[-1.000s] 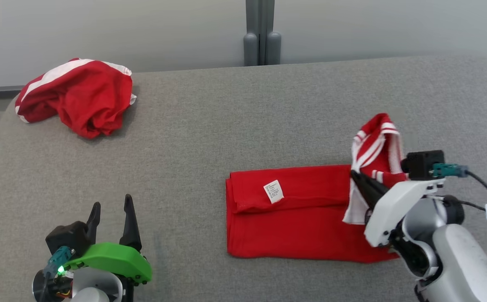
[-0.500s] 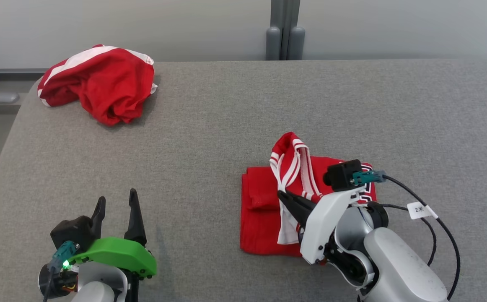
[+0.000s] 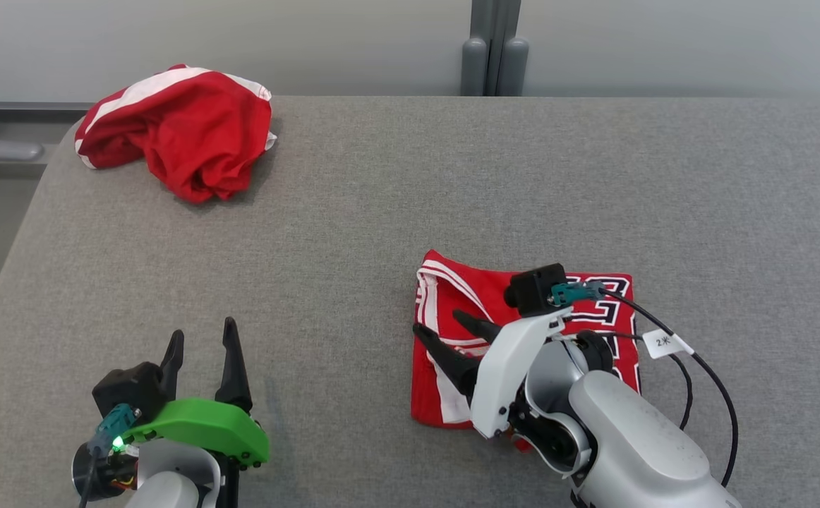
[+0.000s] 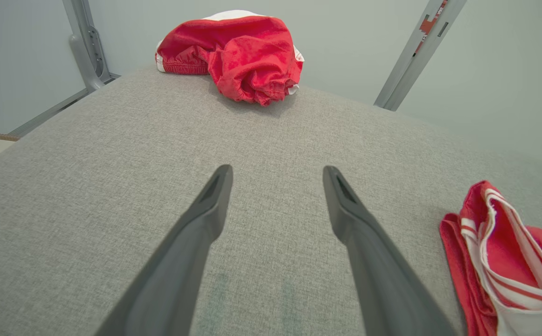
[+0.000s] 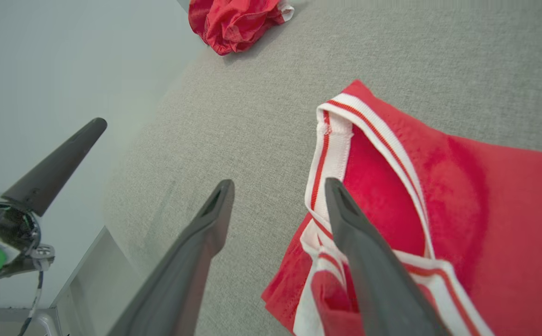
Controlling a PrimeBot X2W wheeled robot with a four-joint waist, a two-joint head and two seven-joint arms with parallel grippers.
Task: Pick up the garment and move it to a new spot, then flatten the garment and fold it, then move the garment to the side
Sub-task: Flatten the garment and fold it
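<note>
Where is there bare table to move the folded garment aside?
Bare table lies right of the folded garment and between it and the crumpled red garment at the far left corner. Crowded: the near edge, with left gripper and right gripper.

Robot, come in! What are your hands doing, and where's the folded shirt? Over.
Left gripper open, empty. Right gripper open, empty, above folded jersey on table. Crumpled red garment at far left corner, out of the way.
</note>
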